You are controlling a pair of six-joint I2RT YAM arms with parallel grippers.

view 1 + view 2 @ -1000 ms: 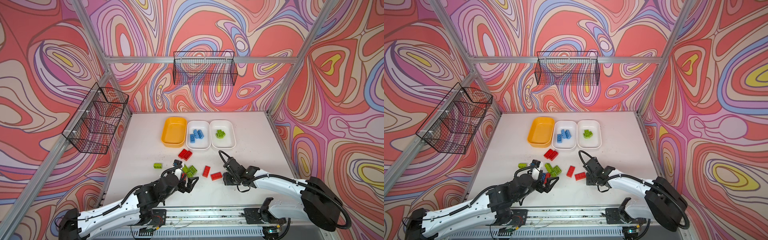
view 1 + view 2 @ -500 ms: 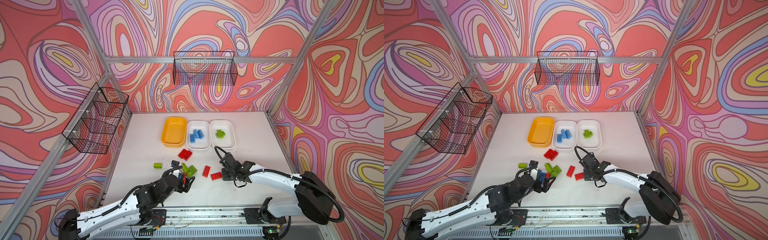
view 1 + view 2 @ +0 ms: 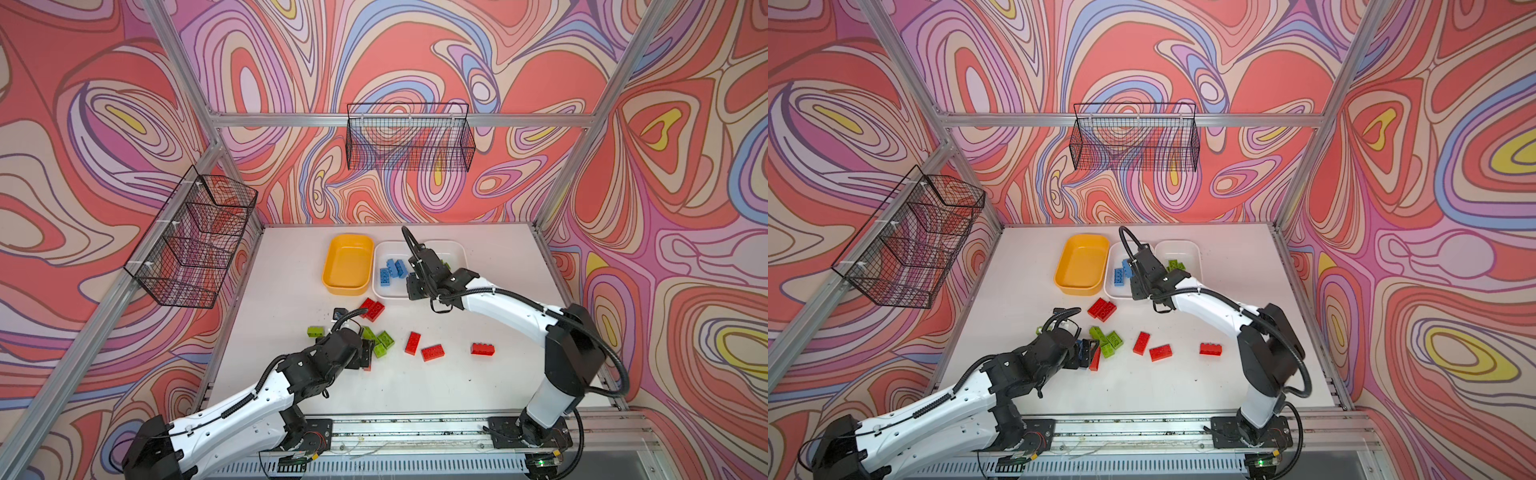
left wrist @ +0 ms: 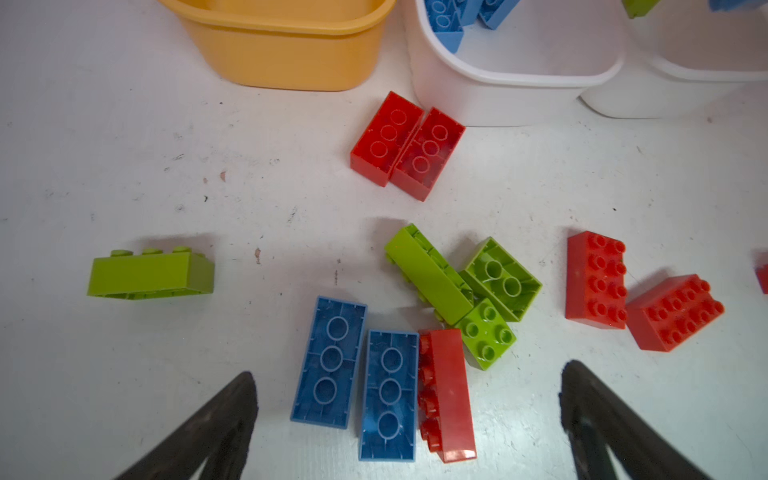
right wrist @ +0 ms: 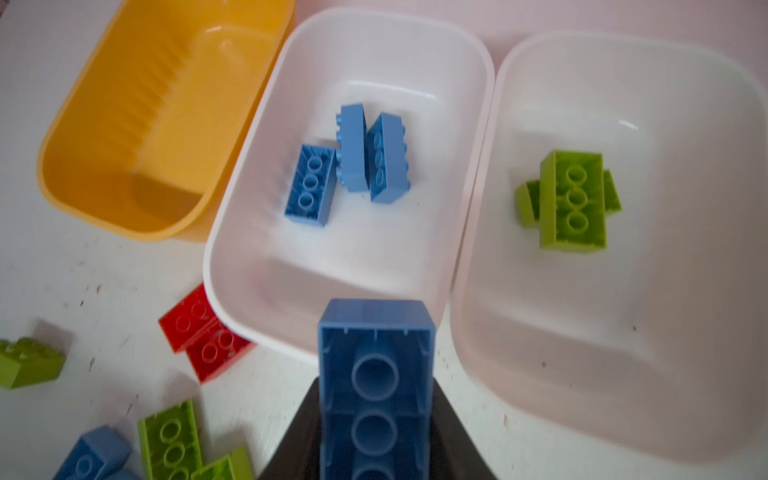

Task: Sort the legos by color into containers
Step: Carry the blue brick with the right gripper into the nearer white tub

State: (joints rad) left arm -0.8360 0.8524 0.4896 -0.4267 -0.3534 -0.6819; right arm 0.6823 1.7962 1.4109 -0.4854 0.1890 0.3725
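Note:
My right gripper [image 5: 376, 386] is shut on a blue lego [image 5: 375, 365], held hollow side up over the near rim of the middle white container [image 5: 374, 257]. That container holds three blue legos [image 5: 353, 149]. The right white container [image 5: 623, 311] holds green legos [image 5: 573, 199], and the yellow container [image 5: 166, 104] holds nothing. In both top views this gripper [image 3: 413, 289] [image 3: 1138, 291] hangs at that rim. My left gripper [image 4: 409, 372] is open low over the table, with two blue legos [image 4: 328, 361] [image 4: 388, 395] and a red lego [image 4: 451, 395] between its fingers.
Loose on the table lie three green legos [image 4: 428, 274] in a cluster, a lone green one [image 4: 149, 274], a red pair [image 4: 407, 145] by the middle container and three more red legos [image 3: 412, 343] [image 3: 432, 352] [image 3: 482, 349]. Black wire baskets [image 3: 409, 137] [image 3: 195, 241] hang on the walls.
My right gripper has shut on the blue lego, lifted off the table's middle and carried it back to the middle white container. My left gripper has moved left and a little lower, still open.

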